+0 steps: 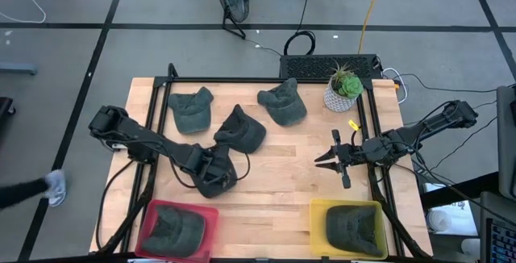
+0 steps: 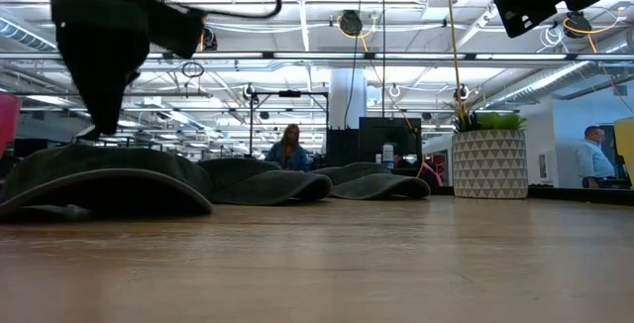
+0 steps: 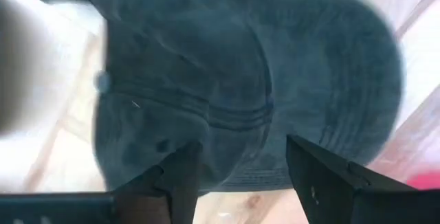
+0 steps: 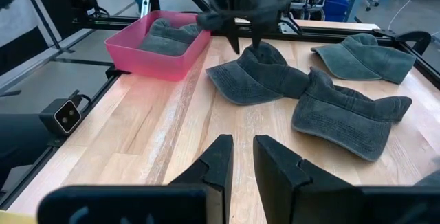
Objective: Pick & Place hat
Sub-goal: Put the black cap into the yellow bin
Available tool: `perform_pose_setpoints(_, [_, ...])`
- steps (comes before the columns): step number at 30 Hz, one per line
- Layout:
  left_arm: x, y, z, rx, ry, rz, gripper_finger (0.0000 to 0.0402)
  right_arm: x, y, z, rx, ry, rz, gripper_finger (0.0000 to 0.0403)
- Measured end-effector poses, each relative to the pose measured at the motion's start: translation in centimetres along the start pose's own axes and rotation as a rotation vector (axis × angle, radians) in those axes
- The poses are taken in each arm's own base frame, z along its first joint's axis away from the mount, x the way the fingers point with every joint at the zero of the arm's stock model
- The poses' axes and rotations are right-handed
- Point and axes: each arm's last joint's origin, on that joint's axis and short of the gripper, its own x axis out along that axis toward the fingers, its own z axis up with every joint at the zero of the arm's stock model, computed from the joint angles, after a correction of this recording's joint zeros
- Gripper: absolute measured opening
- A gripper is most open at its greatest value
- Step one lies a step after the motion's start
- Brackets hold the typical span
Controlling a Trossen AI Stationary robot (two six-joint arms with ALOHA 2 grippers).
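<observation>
Several dark green hats lie on the wooden table. One hat [image 4: 258,80] lies crown up near the table's left-centre, largely covered by my left gripper [image 1: 216,174] in the high view. That gripper points down over the crown [image 3: 240,80], open, one finger on each side [image 4: 246,44]. My right gripper [image 1: 321,160] hovers level over the right half of the table, nothing between its fingers, which stand a narrow gap apart [image 4: 242,148]. My left gripper comes at the hat's crown from above with its fingers spread. I cannot tell whether the fingertips [image 2: 99,130] touch the cloth. The hat lies flat on the table.
Three more hats lie toward the far edge [image 1: 191,108], [image 1: 242,127], [image 1: 282,102]. At the near edge, a pink bin [image 1: 153,214] and a yellow bin [image 1: 318,210] each hold a hat. A potted plant [image 1: 344,89] stands at the far right. Bare wood lies between the grippers.
</observation>
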Motion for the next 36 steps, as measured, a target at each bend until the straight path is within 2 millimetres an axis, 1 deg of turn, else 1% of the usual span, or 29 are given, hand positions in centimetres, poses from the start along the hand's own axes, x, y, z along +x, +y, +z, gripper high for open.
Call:
perform_pose_setpoints(5, [1.8,0.7,-0.4,-0.023,0.031,0.017,0.0204,0.0,0.0,0.0,0.0,0.001,-0.001,0.0045])
perform_pose_setpoints(12, [3.6,1.2,-0.5,-0.042,0.032,-0.02,0.0167,0.0,0.0,0.0,-0.001,0.001,-0.001,0.0045])
perform_pose_setpoints(14, [3.8,1.4,-0.5,-0.041,0.044,-0.03,0.0153,0.0,0.0,0.0,-0.002,0.001,-0.001,0.0045])
perform_pose_setpoints(17, [3.8,1.3,-0.4,-0.029,0.045,-0.037,0.0127,0.0,0.0,0.0,-0.004,0.001,-0.001,0.0045])
perform_pose_setpoints(21, [3.1,1.0,-0.1,-0.018,0.032,-0.054,0.008,0.0,0.0,0.0,-0.019,0.001,-0.001,0.0045])
perform_pose_setpoints(25, [2.0,0.3,0.5,0.01,0.001,-0.087,0.002,0.0,0.0,0.0,-0.019,0.001,-0.001,0.0045])
perform_pose_setpoints(26, [1.7,0.2,0.6,0.013,-0.007,-0.094,0.0011,0.0,0.0,0.0,-0.019,0.001,-0.001,0.0045])
perform_pose_setpoints(30, [0.2,-0.3,1.1,0.038,-0.03,-0.117,0.0013,0.0,0.0,0.0,-0.019,0.001,-0.001,0.0045])
perform_pose_setpoints(34, [-2.1,-1.3,1.5,0.09,-0.085,-0.142,0.0006,0.0,0.0,0.0,-0.019,0.001,-0.001,0.0045])
perform_pose_setpoints(36, [-3.5,-1.9,1.9,0.114,-0.143,-0.162,0.0006,0.0,0.0,0.0,-0.019,0.001,-0.001,0.0045])
